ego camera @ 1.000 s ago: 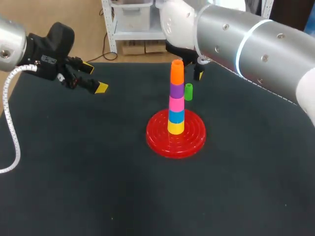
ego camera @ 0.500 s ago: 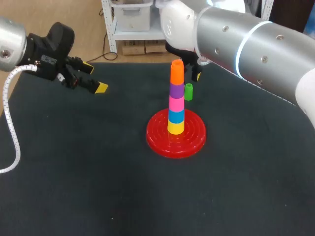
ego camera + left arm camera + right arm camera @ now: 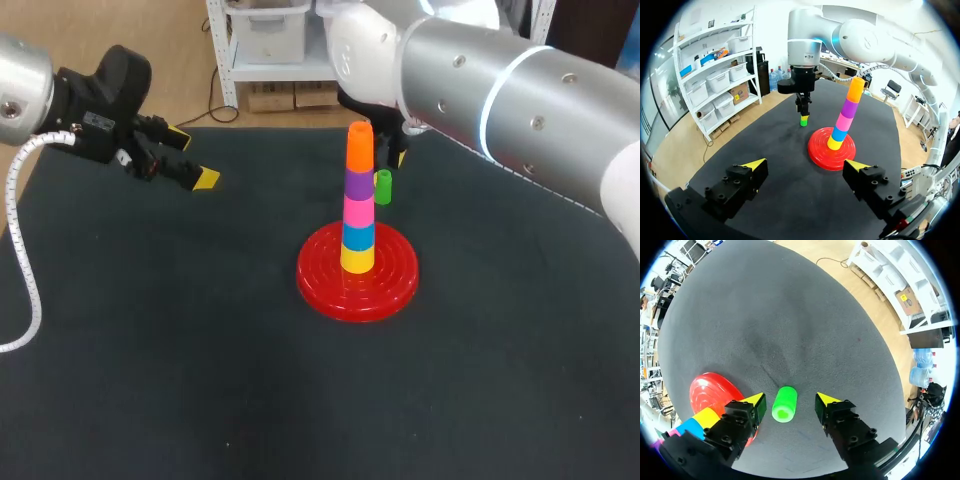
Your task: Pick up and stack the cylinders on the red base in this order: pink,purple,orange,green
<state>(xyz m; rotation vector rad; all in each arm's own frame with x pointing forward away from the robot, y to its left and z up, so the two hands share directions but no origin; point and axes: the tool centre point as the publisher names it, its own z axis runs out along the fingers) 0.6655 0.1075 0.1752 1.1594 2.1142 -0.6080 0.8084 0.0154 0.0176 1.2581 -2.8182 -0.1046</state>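
- Head view, far left: the left gripper [image 3: 193,157] hangs over the table's left rear corner, yellow tips spread wide, nothing between them, well apart from the action
- Left wrist view agrees: the red base [image 3: 821,150] and its tower sit well ahead of those open fingers, out of reach for now
- Centre of the table: the stack [image 3: 358,212] on the base reads yellow, blue, pink, purple from the bottom, with the orange cylinder [image 3: 359,148] on top, so I judge green is the only piece left to place
- Just right of the tower: the green cylinder [image 3: 382,186] stands upright on the table, long axis vertical, off the base and just beside the stack
- Right side: the right gripper [image 3: 791,399] is poised directly over it. The right wrist view looks straight down on the cylinder's top, which sits between the two spread fingers with a gap on each side and a little nearer the finger on the base's side
- The call: the right arm is plainly the nearer one. A straight drop and a squeeze should take it, but the finger next to the tower has little room
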